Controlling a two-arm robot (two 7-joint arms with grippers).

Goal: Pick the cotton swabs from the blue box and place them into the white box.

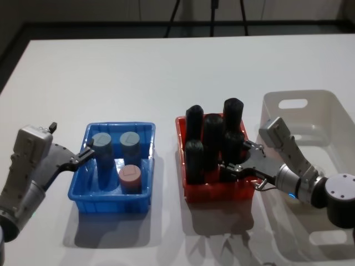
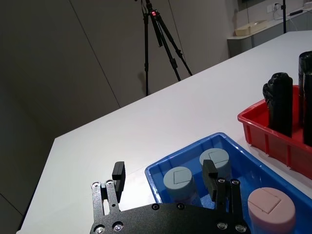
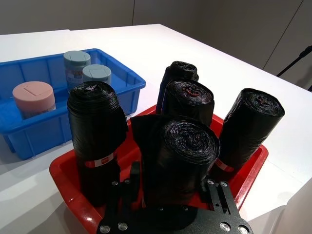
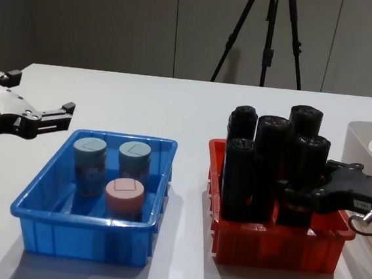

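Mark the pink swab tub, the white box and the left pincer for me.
pink swab tub (image 1: 130, 174), head view, on its flat lid.
white box (image 1: 333, 102), head view, on its far rim.
left pincer (image 4: 43, 115), chest view, between its fingertips.

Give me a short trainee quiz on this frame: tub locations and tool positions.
1. True or false: the pink-lidded tub stands in the red tray.
2. How many cotton swab tubs stand in the blue box?
3. Which tool straddles a black roll? A: left. B: right.

Key: 1 false, it stands in the blue box. 2 three. 3 B, the right tool; the left tool hovers open at the blue box's left rim.
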